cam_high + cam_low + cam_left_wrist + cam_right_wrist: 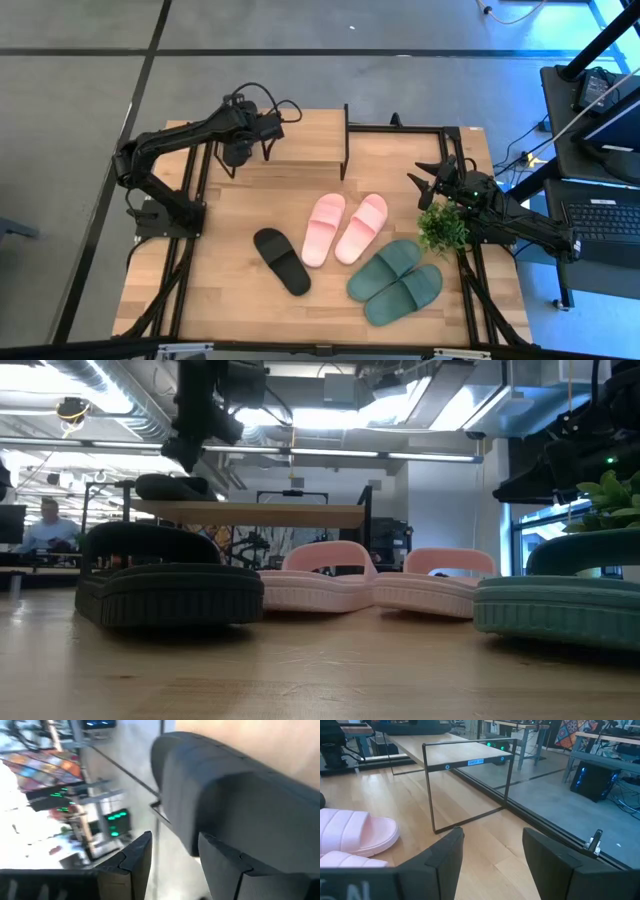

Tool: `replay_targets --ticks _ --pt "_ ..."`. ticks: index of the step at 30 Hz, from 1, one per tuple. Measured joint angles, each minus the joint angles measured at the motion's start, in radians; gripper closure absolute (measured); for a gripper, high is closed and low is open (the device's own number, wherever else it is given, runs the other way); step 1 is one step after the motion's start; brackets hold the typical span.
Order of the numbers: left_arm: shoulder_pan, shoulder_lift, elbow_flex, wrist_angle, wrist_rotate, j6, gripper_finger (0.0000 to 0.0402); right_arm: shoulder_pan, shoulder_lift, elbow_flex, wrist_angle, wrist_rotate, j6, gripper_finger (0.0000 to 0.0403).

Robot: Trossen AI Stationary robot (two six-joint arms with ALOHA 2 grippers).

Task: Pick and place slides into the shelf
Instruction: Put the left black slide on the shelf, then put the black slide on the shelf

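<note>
The shelf [305, 135] stands at the table's far side. One black slide [170, 486] lies on its wood top near the left end, sole down. My left gripper [190, 450] hangs open just above that slide [240, 795], clear of it in the low view. The other black slide [281, 260] lies on the table, with the pink pair [345, 228] and the green pair [395, 282] to its right. My right gripper [492, 855] is open near the table's right edge [432, 185], pointing at the shelf [465, 755], and touches nothing.
A small green potted plant [443, 228] stands just near-side of my right gripper, beside the green pair. The shelf's thin black frame legs [431, 795] reach down to the table. Bare wood lies between the shelf and the slides. A person sits far back in the room [45, 525].
</note>
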Motion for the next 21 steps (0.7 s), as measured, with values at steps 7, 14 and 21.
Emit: replay_targets --ticks 7,14,21 --pt "-0.100 0.000 0.174 -0.215 0.332 -0.322 0.0247 0.000 0.000 0.000 0.000 0.000 -0.005 0.0197" --pt "-0.214 -0.043 0.309 -0.179 0.758 -0.542 0.0247 0.000 0.000 0.000 0.000 0.000 -0.062 0.0197" --pt "-0.348 -0.067 0.297 -0.093 0.901 -0.727 0.0247 -0.001 0.000 0.000 0.001 0.005 -0.085 0.0197"
